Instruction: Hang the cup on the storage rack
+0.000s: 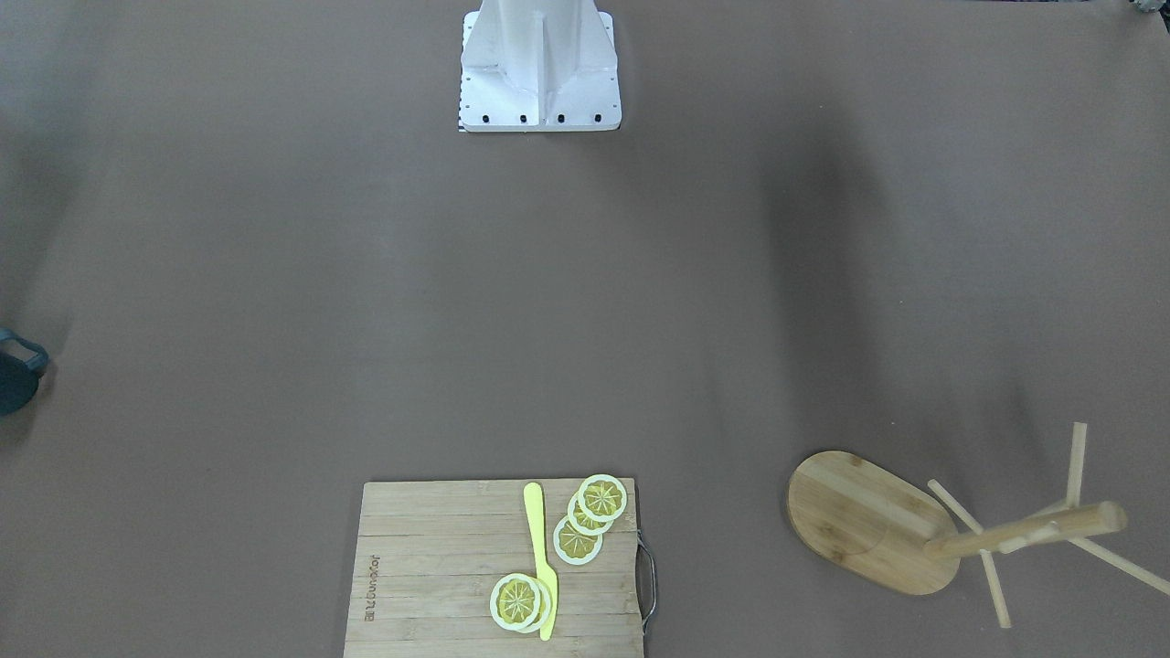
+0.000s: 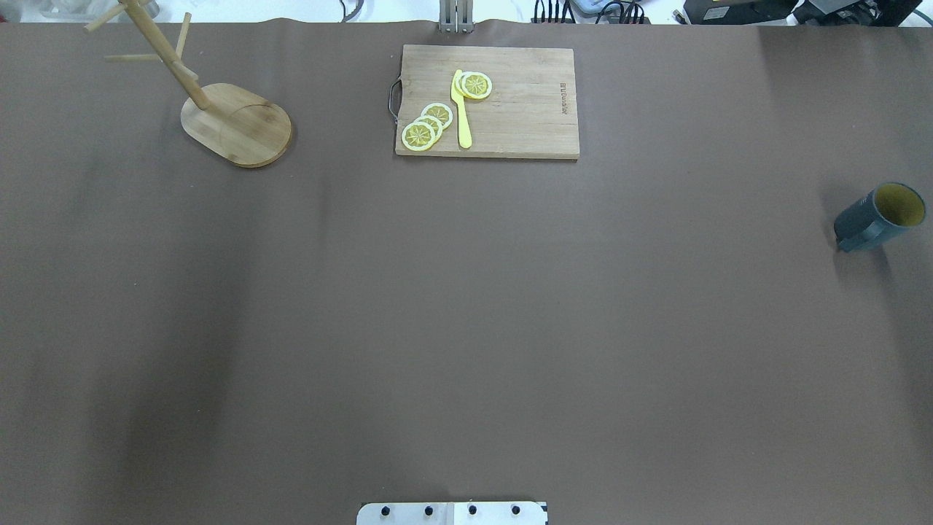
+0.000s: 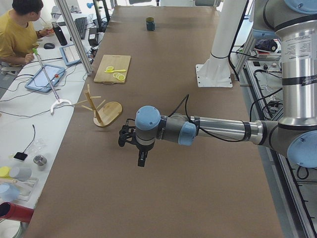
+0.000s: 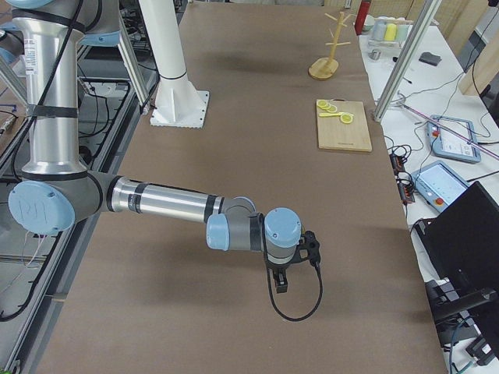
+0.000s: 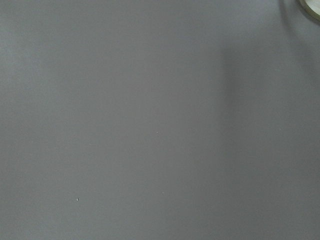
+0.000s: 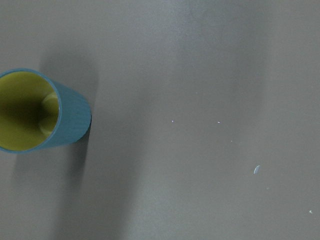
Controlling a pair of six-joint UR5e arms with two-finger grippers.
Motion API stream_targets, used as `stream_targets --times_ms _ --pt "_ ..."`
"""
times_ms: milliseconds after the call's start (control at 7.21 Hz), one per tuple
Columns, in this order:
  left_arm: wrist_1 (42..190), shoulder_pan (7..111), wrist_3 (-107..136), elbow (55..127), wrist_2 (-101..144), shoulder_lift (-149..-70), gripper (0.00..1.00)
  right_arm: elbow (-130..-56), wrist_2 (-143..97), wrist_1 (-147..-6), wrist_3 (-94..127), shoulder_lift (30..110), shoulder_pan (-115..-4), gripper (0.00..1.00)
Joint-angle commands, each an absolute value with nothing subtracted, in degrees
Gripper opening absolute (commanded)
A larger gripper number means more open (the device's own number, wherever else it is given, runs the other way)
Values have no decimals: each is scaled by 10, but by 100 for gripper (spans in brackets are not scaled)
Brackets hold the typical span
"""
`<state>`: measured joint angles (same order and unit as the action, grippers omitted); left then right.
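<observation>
The dark teal cup [image 2: 878, 217] stands upright on the brown table at the far right edge, its yellowish inside showing. It also shows in the front view [image 1: 16, 375] and at the left of the right wrist view [image 6: 40, 112]. The bamboo storage rack [image 2: 237, 124] stands at the back left, with its post and pegs upright [image 1: 864, 521]. My left gripper [image 3: 141, 158] hangs over the table short of the rack [image 3: 101, 106]. My right gripper [image 4: 281, 280] hangs over the table's right end. Both show only in side views, so I cannot tell whether they are open or shut.
A slatted wooden cutting board [image 2: 525, 117] with lemon slices [image 2: 426, 125] and a yellow knife [image 2: 461, 109] lies at the back middle. The white robot base [image 1: 539, 68] stands at the near edge. A person [image 3: 20, 34] sits at a side bench.
</observation>
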<state>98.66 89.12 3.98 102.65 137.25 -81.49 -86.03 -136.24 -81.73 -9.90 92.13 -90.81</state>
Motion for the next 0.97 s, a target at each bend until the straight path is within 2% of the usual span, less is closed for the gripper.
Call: stream_targets --times_ms 0,416,832 --pt "998 890 40 1026 1373 -815 99 -860 -1362 -798 -30 907 -862 99" --pt "998 890 40 1025 1372 -816 99 -851 -1359 -739 104 878 -802 90" --pt "999 889 41 1027 1373 -816 99 -787 -1360 -738 112 820 -787 90"
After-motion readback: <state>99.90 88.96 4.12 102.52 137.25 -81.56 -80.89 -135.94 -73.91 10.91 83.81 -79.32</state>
